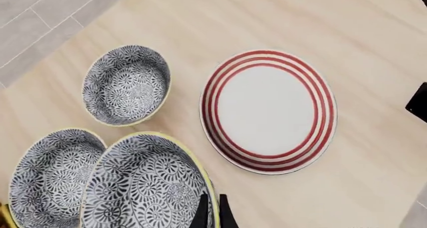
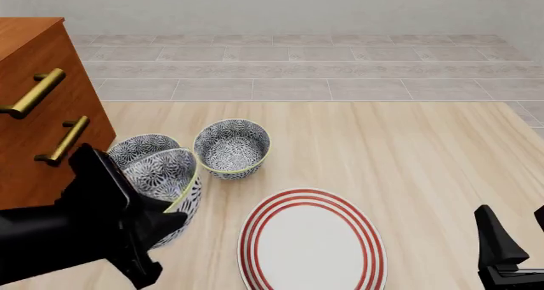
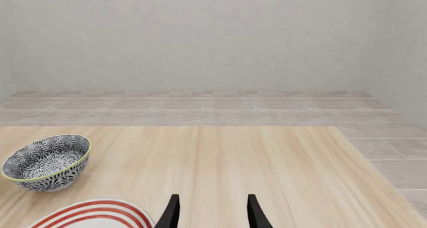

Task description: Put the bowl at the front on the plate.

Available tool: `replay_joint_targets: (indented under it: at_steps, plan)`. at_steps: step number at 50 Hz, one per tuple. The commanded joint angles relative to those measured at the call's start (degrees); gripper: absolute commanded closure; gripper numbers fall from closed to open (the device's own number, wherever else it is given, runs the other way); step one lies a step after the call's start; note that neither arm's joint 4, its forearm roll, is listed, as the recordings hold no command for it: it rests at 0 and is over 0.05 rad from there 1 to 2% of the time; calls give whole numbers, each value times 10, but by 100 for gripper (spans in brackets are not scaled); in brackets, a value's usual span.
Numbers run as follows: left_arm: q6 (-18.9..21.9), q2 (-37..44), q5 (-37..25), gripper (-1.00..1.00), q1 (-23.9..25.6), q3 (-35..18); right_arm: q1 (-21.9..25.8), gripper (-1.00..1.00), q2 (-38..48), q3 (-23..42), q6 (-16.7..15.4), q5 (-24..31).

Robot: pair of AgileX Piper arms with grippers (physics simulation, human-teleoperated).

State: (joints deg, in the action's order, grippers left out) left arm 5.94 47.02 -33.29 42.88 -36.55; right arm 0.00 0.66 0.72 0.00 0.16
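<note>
Nearest of three blue-and-white floral bowls, the front bowl [image 2: 163,173] [image 1: 145,184] is tilted, its rim overlapping the bowl behind it. My left gripper [image 1: 213,214] [image 2: 176,212] is shut on its yellowish rim, one finger inside and one outside. The white plate [image 2: 311,244] [image 1: 268,110] with red rings lies flat on the table to the right of the held bowl, with nothing on it. My right gripper [image 3: 212,211] [image 2: 513,242] hovers open near the front right of the table, right of the plate [image 3: 93,216].
Two other floral bowls stand behind the front bowl: one at back left [image 2: 136,147] [image 1: 52,176], one at back right [image 2: 231,147] [image 1: 125,84] [image 3: 47,163]. A wooden drawer cabinet [image 2: 34,111] with brass handles stands at the left. The right gripper's dark tip [image 1: 418,101] shows in the left wrist view.
</note>
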Motion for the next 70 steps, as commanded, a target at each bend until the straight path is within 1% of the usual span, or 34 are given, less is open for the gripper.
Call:
replay_joint_targets:
  at_steps: [1,2,3,16,17,25,31,36,40,43,50,54,56,65,70]
  plan:
    - [31,70,36,100,51,-35,0,-100,-1,-2,0,-1]
    - [29,74,38,100,53,-38,0,-100,-1,-2,0,-1]
    - [24,93,45,100,68,-48,0,-100,-1,-2,0,-1]
    - [9,168,74,100,120,-97,0,-100,-1,-2,0,-1]
    - [-5,181,73,100,132,-112,0,-100,-1,-2,0,-1]
    - [-12,210,85,100,150,-129,0,-100,-1,-2,0,-1]
    - [-19,242,93,100,177,-150,0,-100,-1,-2,0,-1]
    - [-23,259,96,100,184,-160,0,-100,-1,-2,0,-1]
    - [-42,280,101,100,199,-168,0,-100,-1,-2,0,-1]
    - [-44,296,109,100,210,-175,0,-100,-1,-2,0,-1]
    - [-46,323,126,100,221,-180,0,-100,-1,-2,0,-1]
    - [-45,331,138,100,219,-176,0,-100,-1,-2,0,-1]
    - [-52,336,143,100,222,-177,0,-100,-1,-2,0,-1]
    - [-46,349,158,100,217,-173,0,-100,-1,-2,0,-1]
    - [-54,366,166,100,223,-178,0,-100,-1,-2,0,-1]
